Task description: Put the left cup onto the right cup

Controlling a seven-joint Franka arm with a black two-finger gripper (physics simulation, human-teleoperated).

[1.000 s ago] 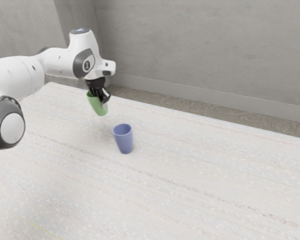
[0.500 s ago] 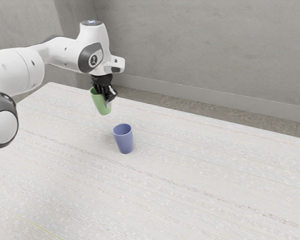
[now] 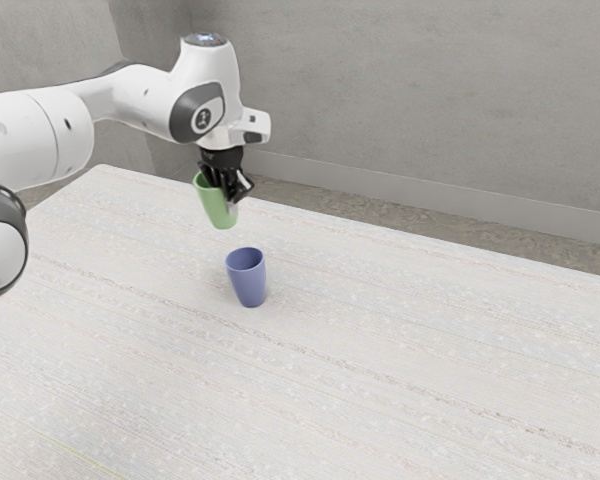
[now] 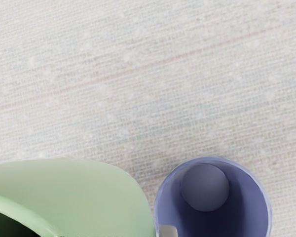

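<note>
My gripper (image 3: 226, 186) is shut on the rim of a green cup (image 3: 216, 208), which hangs tilted in the air above the table. A blue cup (image 3: 247, 276) stands upright on the table, below the green cup and slightly toward the exterior view's right. In the wrist view the green cup (image 4: 74, 197) looms large just under my hand, and the open mouth of the blue cup (image 4: 212, 197) lies right beside it.
The pale woven table surface (image 3: 400, 350) spreads wide around both cups. A grey wall (image 3: 430, 90) runs behind the table's far edge.
My arm has carried the green cup to the exterior view's right and slightly up, bringing it closer to a spot above the blue cup. The blue cup has stayed put.
</note>
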